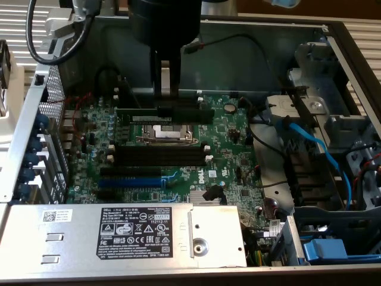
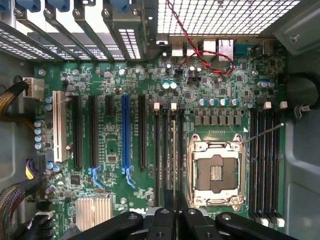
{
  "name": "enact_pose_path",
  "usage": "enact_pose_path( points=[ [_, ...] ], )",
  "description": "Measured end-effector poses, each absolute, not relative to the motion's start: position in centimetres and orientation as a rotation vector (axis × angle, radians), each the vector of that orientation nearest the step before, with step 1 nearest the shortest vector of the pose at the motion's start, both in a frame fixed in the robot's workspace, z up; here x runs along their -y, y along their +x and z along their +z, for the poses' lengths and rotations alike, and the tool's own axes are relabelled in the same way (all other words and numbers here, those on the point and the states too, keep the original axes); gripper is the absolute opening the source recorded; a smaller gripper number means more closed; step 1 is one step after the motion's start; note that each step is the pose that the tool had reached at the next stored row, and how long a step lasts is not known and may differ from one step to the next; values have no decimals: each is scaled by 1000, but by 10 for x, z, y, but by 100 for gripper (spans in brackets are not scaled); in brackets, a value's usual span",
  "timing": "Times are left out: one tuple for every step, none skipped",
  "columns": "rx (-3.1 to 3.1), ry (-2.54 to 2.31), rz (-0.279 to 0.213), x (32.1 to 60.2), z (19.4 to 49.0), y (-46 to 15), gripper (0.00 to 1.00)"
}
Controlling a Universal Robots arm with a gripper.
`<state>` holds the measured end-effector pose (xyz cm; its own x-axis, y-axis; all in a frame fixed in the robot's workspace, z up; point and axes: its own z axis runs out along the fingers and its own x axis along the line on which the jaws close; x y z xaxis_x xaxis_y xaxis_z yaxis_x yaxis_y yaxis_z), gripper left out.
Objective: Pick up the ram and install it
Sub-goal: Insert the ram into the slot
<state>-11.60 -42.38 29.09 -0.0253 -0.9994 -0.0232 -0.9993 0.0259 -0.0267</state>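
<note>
The ram is a long dark stick held on edge in the air above the black memory slots on the near side of the CPU socket. My gripper comes straight down from above and is shut on the ram's middle. In the wrist view the ram shows edge-on as a thin line running out from between my fingertips, lined up with one slot in the group beside the socket. It is not yet in the slot.
Four more black memory slots lie on the socket's far side. The blue expansion slot and a silver heatsink are nearer the grey power-supply cover. A blue cable and the drive bay fill the exterior view's right. Case walls surround the board.
</note>
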Motion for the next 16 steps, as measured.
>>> enact_pose_path(
  points=[
    [-2224,-2168,-4,424,290,-116,12],
    [-2223,-2167,-2,425,289,-117,12],
    [-2222,-2166,0,426,287,-117,12],
    [-2222,-2165,2,427,286,-117,12],
    [-2221,-2164,4,428,285,-117,12],
    [-2220,-2163,6,429,284,-117,12],
    [-2219,-2162,8,429,282,-117,12],
    [-2218,-2162,9,430,281,-117,12],
    [-2218,-2161,11,431,279,-117,12],
    [-2217,-2161,12,431,278,-118,12],
    [-2217,-2160,13,431,277,-118,12],
    [-2217,-2160,14,432,276,-118,12],
    [-2216,-2159,16,432,275,-119,12],
    [-2214,-2158,18,433,274,-119,12],
    [-2214,-2157,19,434,273,-119,12],
    [-2214,-2157,20,434,272,-120,12]
  ],
)
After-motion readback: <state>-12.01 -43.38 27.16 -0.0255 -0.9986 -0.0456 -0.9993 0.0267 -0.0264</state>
